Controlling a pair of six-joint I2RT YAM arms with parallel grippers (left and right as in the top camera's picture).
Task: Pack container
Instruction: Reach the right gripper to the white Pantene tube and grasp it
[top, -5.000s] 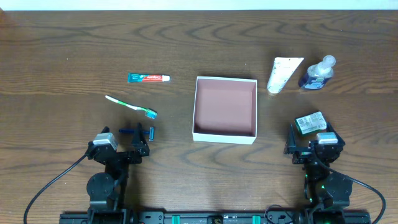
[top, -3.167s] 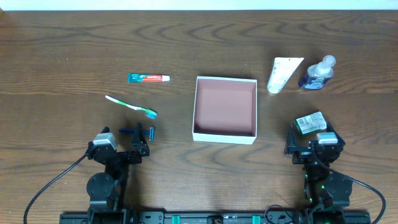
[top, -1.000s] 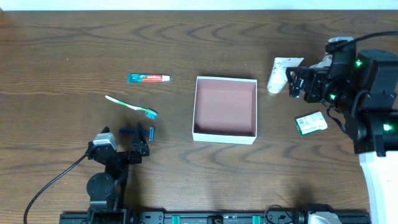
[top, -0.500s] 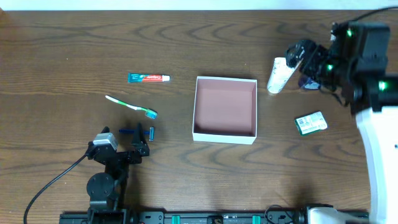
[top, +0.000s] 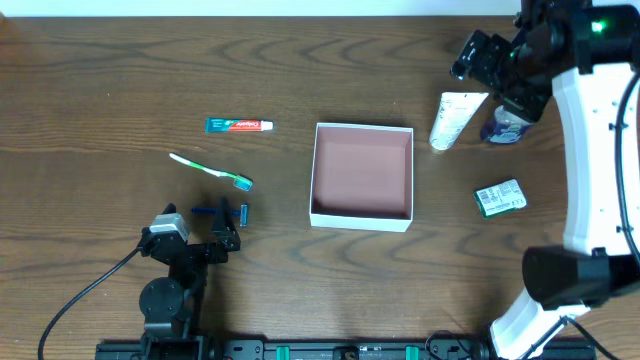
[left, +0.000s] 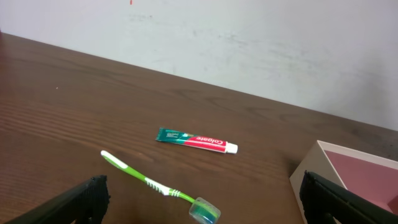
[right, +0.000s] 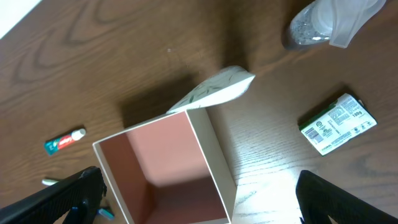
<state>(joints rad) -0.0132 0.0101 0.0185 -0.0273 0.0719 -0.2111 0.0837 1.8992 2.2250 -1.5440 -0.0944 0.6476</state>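
The container, a shallow square white-walled box with a pink-brown floor, sits empty at the table's middle; it also shows in the right wrist view and at the right edge of the left wrist view. My right gripper is open and empty, raised high over the back right above a white tube and a blue pump bottle. In its own view the right gripper looks down on the container. My left gripper rests open and empty at the front left, and its own view shows wide-apart fingers.
A small toothpaste tube and a green toothbrush lie left of the container, with a blue razor by the left gripper. A green soap box lies to the container's right. The toothpaste and toothbrush also show in the left wrist view.
My right arm has risen from its rest at the front right and swung to the back right, high over the tube and bottle. The left arm and all objects have not moved.
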